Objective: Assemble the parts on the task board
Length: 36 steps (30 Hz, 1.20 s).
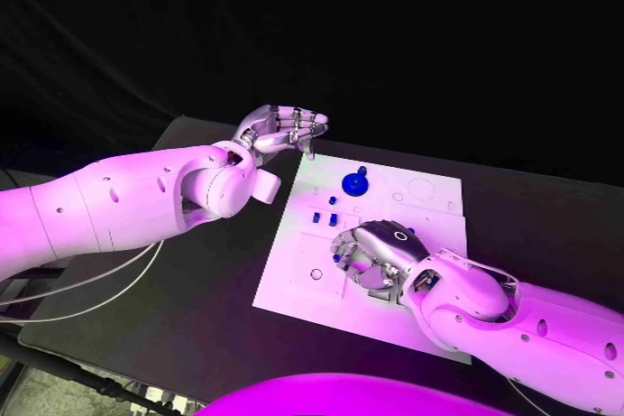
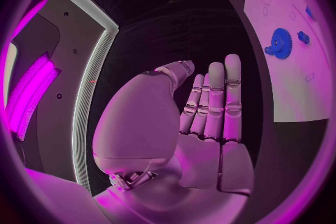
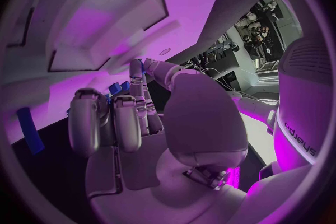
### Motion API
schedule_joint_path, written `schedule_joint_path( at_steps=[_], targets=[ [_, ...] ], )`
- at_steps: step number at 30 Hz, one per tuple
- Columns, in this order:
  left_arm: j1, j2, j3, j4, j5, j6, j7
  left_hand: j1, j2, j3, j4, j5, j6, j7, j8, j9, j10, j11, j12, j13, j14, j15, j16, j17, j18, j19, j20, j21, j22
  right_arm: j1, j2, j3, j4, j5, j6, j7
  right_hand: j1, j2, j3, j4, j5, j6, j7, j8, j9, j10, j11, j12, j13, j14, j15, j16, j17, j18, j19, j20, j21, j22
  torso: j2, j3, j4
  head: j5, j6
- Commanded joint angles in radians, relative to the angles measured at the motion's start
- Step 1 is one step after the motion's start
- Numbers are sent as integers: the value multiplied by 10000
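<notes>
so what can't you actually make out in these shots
- Head view: the right hand lies over the task board; whether its fingers hold a part is hidden under the hand.
- Right wrist view: something blue sits by the fingers, too blurred to say if it is pinched.
- Head view: the small blue parts beside the blue gear are too small to tell their shape.
- Left wrist view: the board runs off the circle's rim.

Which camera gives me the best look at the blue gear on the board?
The left wrist view: the blue gear sits unobstructed on the task board, its toothed rim visible. The head view shows it smaller, near the board's far edge. In the right wrist view I cannot make it out.
</notes>
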Motion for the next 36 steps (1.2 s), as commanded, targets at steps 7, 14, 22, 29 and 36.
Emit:
schedule_joint_path(
  at_steps=[7,14,22,29,36],
  targets=[
    [6,-12,6,8,11,186,16,-2,-46,-17,-61,41,-54,117,66,-16,-102,-8,55,-16,-91,-2,-65,-13,61,-70,14,-52,-13,-5,-389,15,452,-308,-640,-453,-240,-285,-301,79,67,-154,-21,-128,-30,44,-59,17,69,513,-34,-62,14,-69,171,5,-26,1576,1,5,-16,-68,55],
    [6,-46,5,13,1,201,3,-2,-43,-16,-66,41,-53,118,70,-16,-114,-6,59,-16,-97,0,-67,-17,61,-73,16,-52,-13,191,-1015,96,981,-376,-798,-620,-261,-313,-337,91,76,-158,-26,-134,-30,51,-67,19,80,513,-40,-62,16,-70,175,-2,-21,1580,-5,1,-23,-237,166],
    [5,-106,-11,40,-5,268,20,-9,-44,-19,-72,39,-54,117,78,-16,-132,-5,69,-17,-106,4,-68,-23,60,-79,20,-54,-13,854,-1983,220,1257,351,302,-399,-357,-486,-629,237,131,-289,63,-261,-62,-900,137,-355,-137,455,116,-173,-201,60,-94,94,-709,1260,-14,-9,-22,-687,391],
    [4,-145,-30,52,-6,298,38,-18,-46,-23,-72,36,-55,118,81,-16,-135,-4,76,-16,-109,6,-68,-26,60,-82,22,-54,-13,1366,-2600,241,916,370,1916,-336,-220,-518,-1780,371,280,-611,-118,-556,-160,-1832,303,-280,-450,412,261,-226,-323,169,-296,247,-1305,986,-11,-6,-48,-860,505],
    [-1,-138,-43,43,-6,314,38,-18,-46,-23,-72,36,-55,118,81,-16,-135,-4,76,-16,-109,6,-68,-26,60,-82,22,-54,-13,1455,-2643,229,789,223,2392,-305,175,-212,-2547,503,300,-476,-131,-589,-166,-1880,305,-123,-567,401,267,-243,-369,181,-288,263,-1404,950,0,10,-21,-898,526]
  ],
)
